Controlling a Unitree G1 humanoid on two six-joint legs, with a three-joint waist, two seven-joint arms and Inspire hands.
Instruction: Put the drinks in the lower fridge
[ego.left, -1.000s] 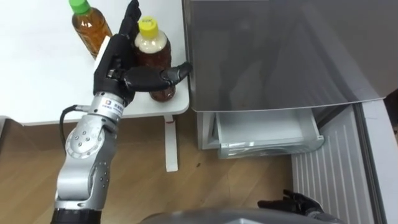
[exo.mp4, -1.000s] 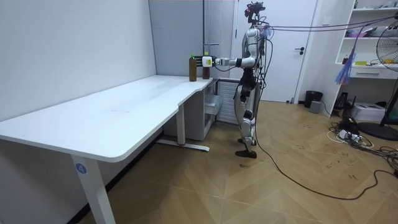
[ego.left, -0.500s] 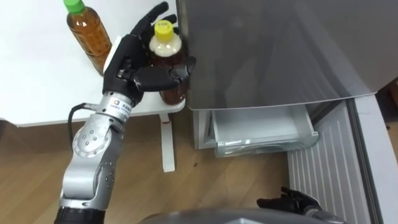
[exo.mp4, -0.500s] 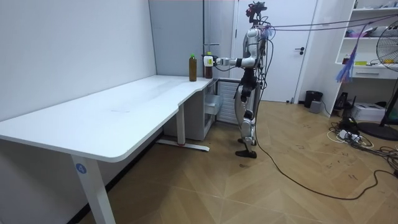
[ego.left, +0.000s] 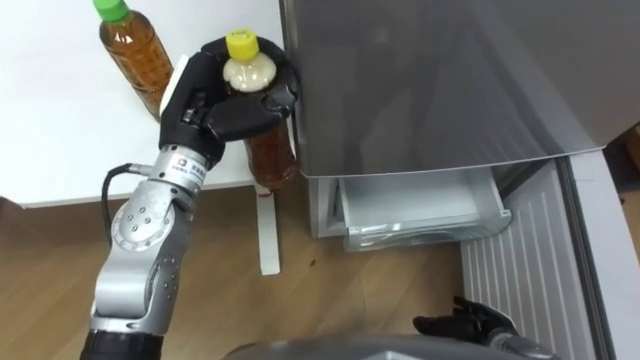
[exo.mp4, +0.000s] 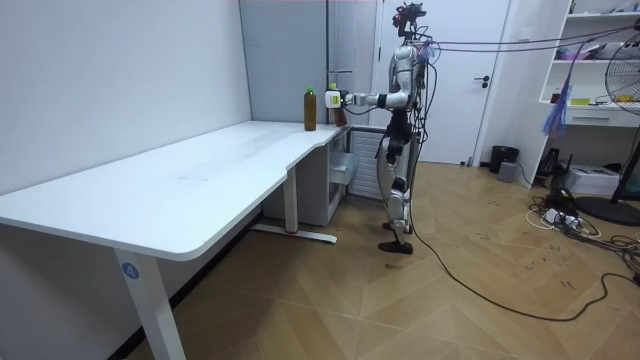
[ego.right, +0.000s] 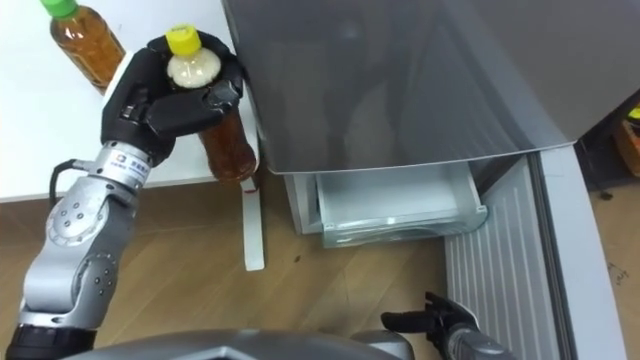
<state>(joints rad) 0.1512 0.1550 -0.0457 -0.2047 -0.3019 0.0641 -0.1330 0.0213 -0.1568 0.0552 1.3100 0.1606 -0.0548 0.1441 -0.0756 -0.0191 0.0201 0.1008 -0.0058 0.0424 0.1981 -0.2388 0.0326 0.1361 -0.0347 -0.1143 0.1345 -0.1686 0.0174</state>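
Note:
My left hand (ego.left: 210, 108) is shut on a brown drink bottle with a yellow cap (ego.left: 268, 150), fingers and thumb wrapped round its neck and shoulder. The bottle is at the white table's (ego.left: 60, 150) corner, right beside the grey fridge (ego.left: 430, 80). A second brown bottle with a green cap (ego.left: 135, 62) stands upright on the table just behind the hand. Below the fridge's grey top, the lower drawer (ego.left: 420, 212) is pulled out and looks empty. My right hand (ego.left: 468, 322) hangs low near the floor, fingers straight and open. In the room view I stand at the table's far end with the held bottle (exo.mp4: 334, 103).
The fridge's open door (ego.left: 525, 285) reaches toward me on the right of the drawer. The table's white leg (ego.left: 268, 235) stands on the wooden floor (ego.left: 220, 300) left of the fridge. The long white table (exo.mp4: 180, 180) runs along the wall.
My left hand's fingers, spread beside the yellow-capped bottle before, have curled round it. The right hand has stayed low.

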